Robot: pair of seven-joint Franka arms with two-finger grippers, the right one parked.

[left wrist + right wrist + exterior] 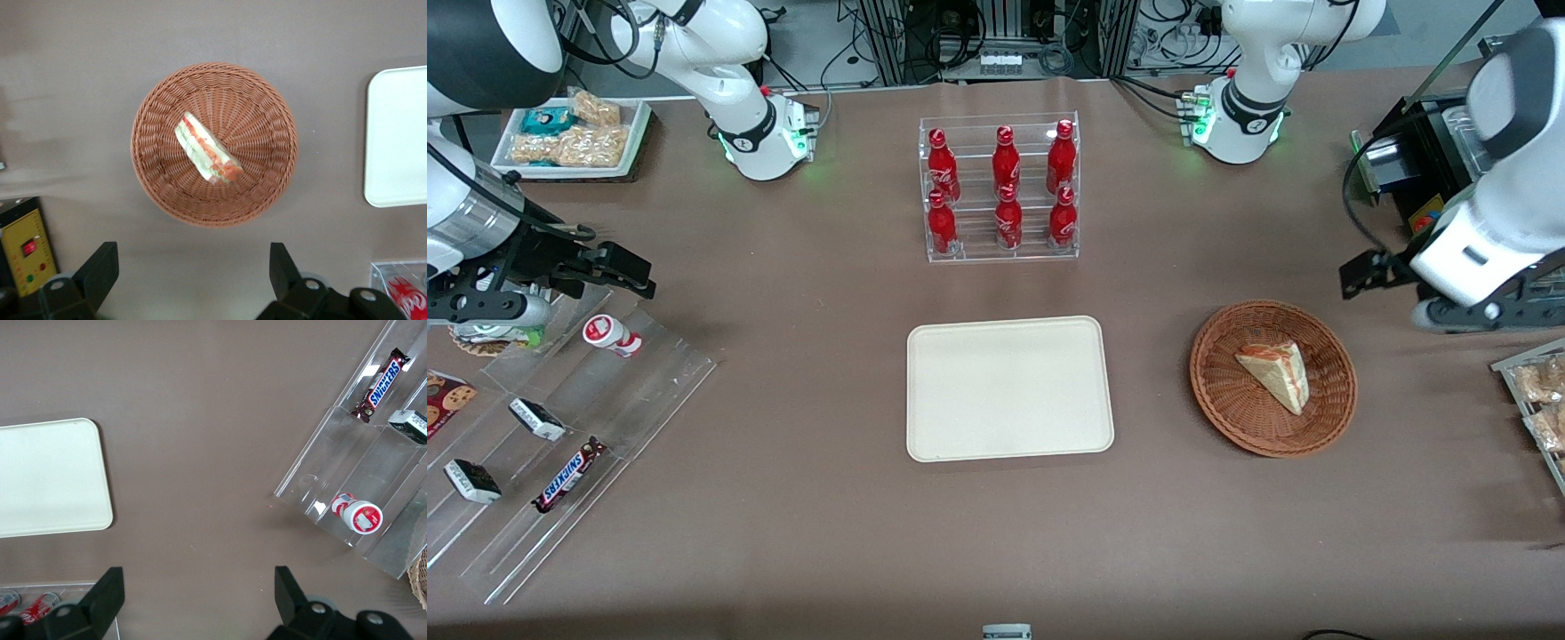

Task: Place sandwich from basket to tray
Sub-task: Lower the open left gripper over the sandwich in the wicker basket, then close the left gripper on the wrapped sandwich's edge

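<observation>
Brown desk (pixel 800 533), tray (pixel 1009 388) bare at its middle; approach step: hand (pixel 190 277) spread, poised above basket (pixel 150 143), next lowering astride sandwich (pixel 207 148)

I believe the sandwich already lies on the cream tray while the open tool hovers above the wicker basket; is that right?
Not quite: the front view shows the sandwich in the wicker basket; the cream tray holds nothing. The tool is open above the basket.
</observation>
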